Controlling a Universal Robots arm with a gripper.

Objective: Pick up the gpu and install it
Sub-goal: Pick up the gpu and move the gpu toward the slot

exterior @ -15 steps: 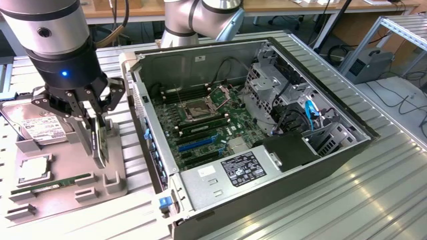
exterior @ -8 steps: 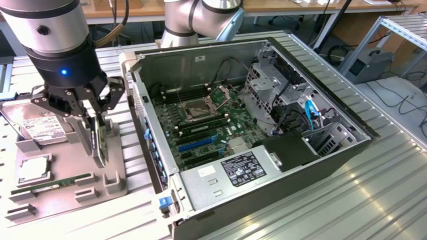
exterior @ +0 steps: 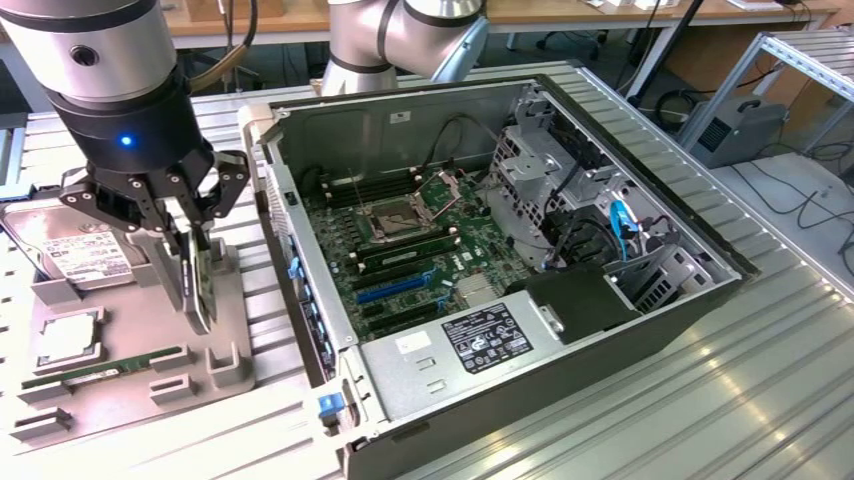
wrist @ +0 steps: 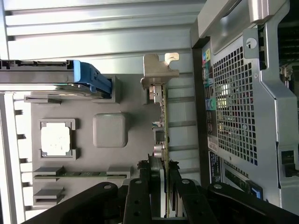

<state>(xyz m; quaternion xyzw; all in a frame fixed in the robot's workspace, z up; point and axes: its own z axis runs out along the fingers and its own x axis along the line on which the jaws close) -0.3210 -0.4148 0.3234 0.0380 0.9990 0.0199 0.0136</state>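
gpu: you see it standing on edge over the grey tray, just beside the open computer case on the exterior view's left.
gpu, wrist view: its thin edge runs straight out from the claw, with the silver bracket at the far end.
Gripper: your claw points straight down and pinches the gpu, with a finger pressed on each flat face.
Gripper, wrist view: the black fingers close on the card from both sides.
Seat: you cannot tell whether the card's lower edge is touching the tray.
Tray, other parts: the hard drive lies at the far end, the processor nearer, and the green memory stick nearest.
Case: its side is off and the motherboard is exposed; the blue slots hold no card.
Rear panel: the perforated grille stands near the card.
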